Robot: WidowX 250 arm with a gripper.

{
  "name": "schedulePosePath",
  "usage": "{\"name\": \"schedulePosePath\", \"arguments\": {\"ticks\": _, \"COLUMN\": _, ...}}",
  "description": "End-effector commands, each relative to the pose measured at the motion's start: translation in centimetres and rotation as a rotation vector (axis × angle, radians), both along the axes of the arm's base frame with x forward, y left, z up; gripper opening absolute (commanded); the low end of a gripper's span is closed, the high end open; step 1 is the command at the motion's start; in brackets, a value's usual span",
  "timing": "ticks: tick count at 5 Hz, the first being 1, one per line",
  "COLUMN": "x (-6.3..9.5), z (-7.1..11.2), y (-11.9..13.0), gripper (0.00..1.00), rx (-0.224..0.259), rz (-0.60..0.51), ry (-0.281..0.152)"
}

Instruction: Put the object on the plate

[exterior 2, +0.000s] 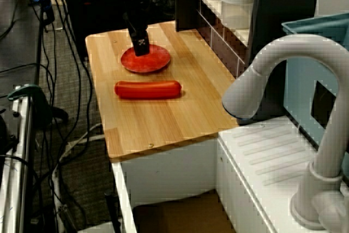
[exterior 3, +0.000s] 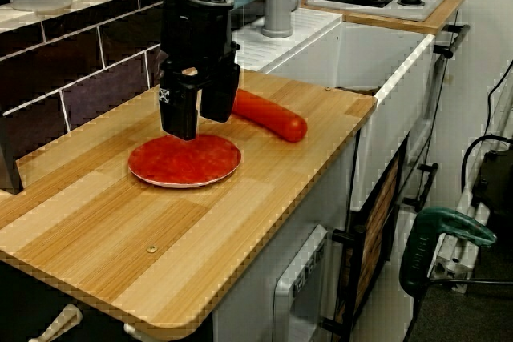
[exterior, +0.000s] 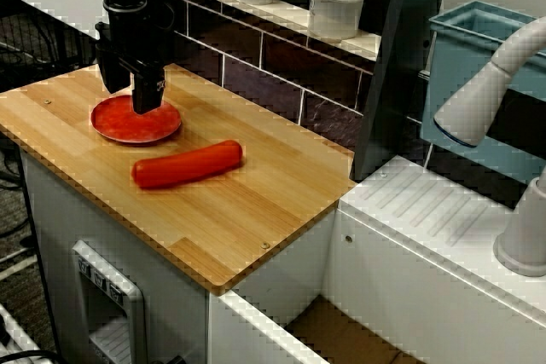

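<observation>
You see a glossy, smooth red-orange object [exterior: 188, 164] on the matt, light wooden tabletop [exterior: 239, 219]; the red plate [exterior: 115, 125] looks plastic, and the claw [exterior: 147, 101] is matt black.

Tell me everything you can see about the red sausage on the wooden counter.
The sausage is a smooth, glossy red-orange cylinder with rounded ends, plastic-looking and whole. It lies flat on its side on the wooden counter, just beside the red plate, not on it and seemingly not touching it. It looks a little longer than the plate is wide. Only the counter touches it. The gripper hangs over the plate, apart from the sausage and holding nothing; it is open.
</observation>
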State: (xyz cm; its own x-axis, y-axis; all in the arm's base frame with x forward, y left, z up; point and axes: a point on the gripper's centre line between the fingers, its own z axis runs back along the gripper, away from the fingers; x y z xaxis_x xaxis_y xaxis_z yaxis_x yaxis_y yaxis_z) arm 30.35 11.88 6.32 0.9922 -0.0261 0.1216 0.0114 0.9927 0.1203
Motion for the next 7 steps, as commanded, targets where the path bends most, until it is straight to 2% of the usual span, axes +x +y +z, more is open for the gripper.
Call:
{"name": "schedulePosePath", "arguments": {"ticks": 1, "x": 0.0, "z": 0.0, "y": 0.0, "gripper": 1.00, "rx": 0.000, "rz": 0.000, "ry": 0.000}}
{"name": "schedulePosePath", "arguments": {"ticks": 2, "x": -0.1, "z": 1.7, "y": -1.6, "gripper": 1.00, "rx": -0.008, "rz": -0.090, "ry": 0.023}}
{"name": "schedulePosePath", "arguments": {"ticks": 3, "x": -0.8, "z": 3.6, "y": -3.0, "gripper": 1.00, "rx": -0.025, "rz": -0.149, "ry": 0.013}}
{"name": "schedulePosePath", "arguments": {"ticks": 4, "x": -1.5, "z": 4.4, "y": -4.9, "gripper": 1.00, "rx": -0.006, "rz": -0.184, "ry": -0.025}}
{"name": "schedulePosePath", "arguments": {"ticks": 6, "x": -2.1, "z": 4.8, "y": -8.2, "gripper": 1.00, "rx": -0.015, "rz": -0.232, "ry": -0.034}}
{"name": "schedulePosePath", "arguments": {"ticks": 7, "x": -2.0, "z": 4.2, "y": -9.4, "gripper": 1.00, "rx": -0.015, "rz": -0.231, "ry": -0.041}}
